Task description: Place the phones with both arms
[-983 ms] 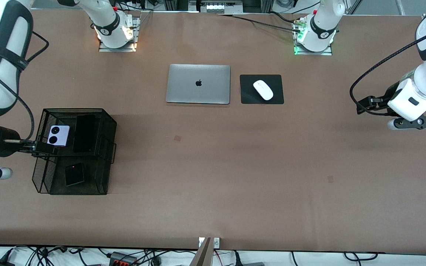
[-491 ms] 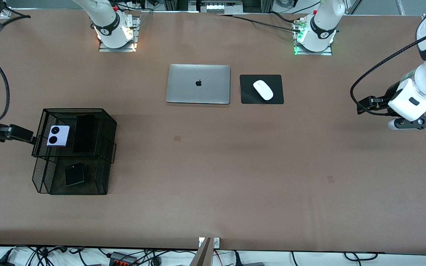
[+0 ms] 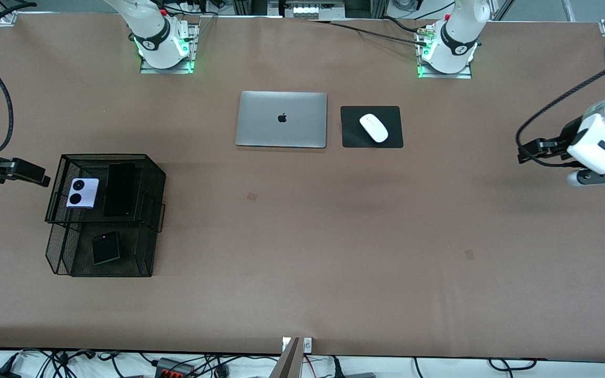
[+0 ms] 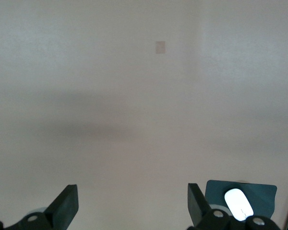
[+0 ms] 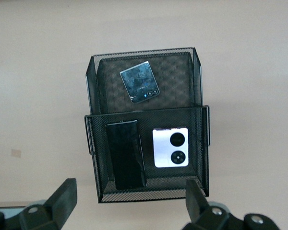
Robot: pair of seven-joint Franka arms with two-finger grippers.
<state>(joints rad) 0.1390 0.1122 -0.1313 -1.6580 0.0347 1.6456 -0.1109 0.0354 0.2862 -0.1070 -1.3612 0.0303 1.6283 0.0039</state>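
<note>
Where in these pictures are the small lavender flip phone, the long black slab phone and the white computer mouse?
Small lavender flip phone point(image 3: 82, 192): front view, middle of its cover.
Long black slab phone point(image 5: 126, 154): right wrist view, middle of its dark face.
White computer mouse point(image 3: 373, 127): front view, top of its shell.

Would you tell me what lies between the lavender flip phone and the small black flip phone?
Only the black mesh organizer's dividing wall, clearest in the right wrist view.

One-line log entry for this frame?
phones: all three in mesh basket | right pincer: open, beside basket | left pincer: open, over bare table
</note>
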